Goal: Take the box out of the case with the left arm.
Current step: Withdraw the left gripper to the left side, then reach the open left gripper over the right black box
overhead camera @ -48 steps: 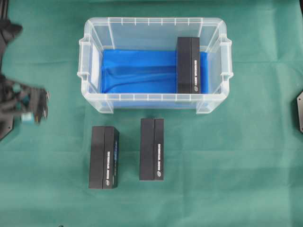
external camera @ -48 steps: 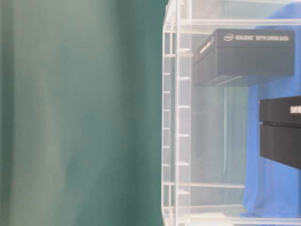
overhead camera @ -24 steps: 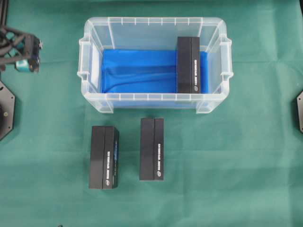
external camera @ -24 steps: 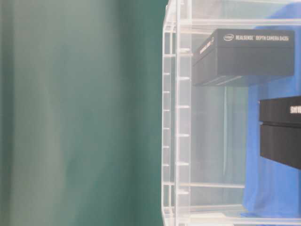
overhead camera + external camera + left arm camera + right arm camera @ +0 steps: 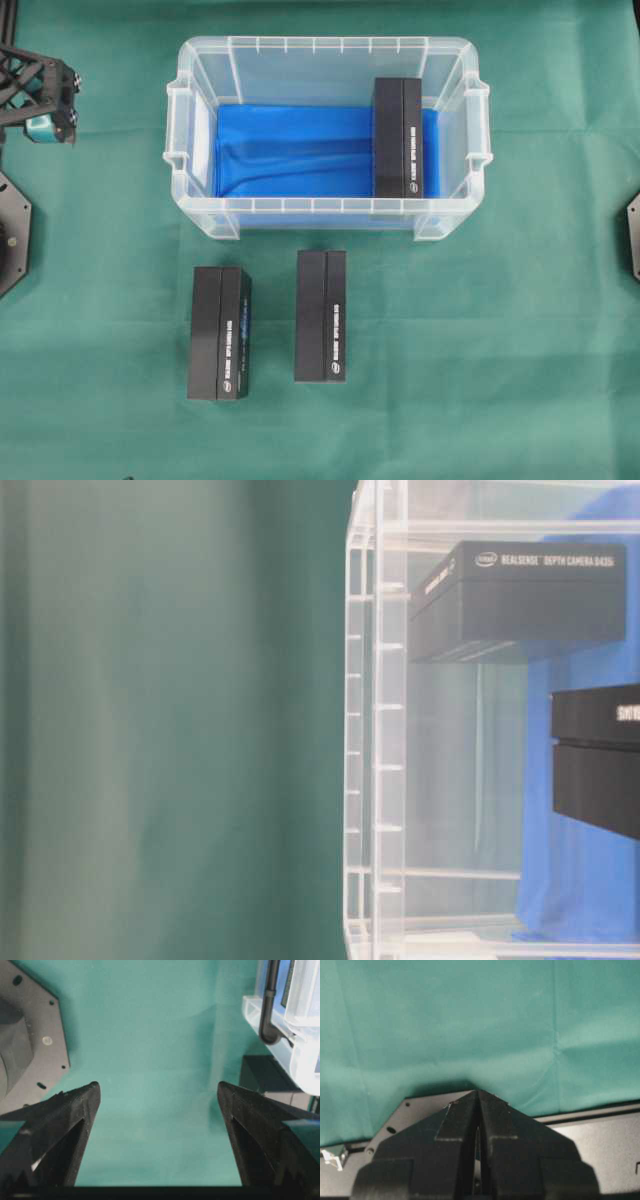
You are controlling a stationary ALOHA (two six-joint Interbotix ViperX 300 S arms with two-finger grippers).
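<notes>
The box (image 5: pixel 398 138) stands in the case (image 5: pixel 325 215) at its 3 o'clock end. The left claw (image 5: pixel 48 108), wide open and empty, hangs at 9 o'clock of the case. The right claw (image 5: pixel 477 1110) is closed, empty.

left tool (image 5: pixel 157 1095) spread wide, right tool (image 5: pixel 477 1105) closed
</notes>
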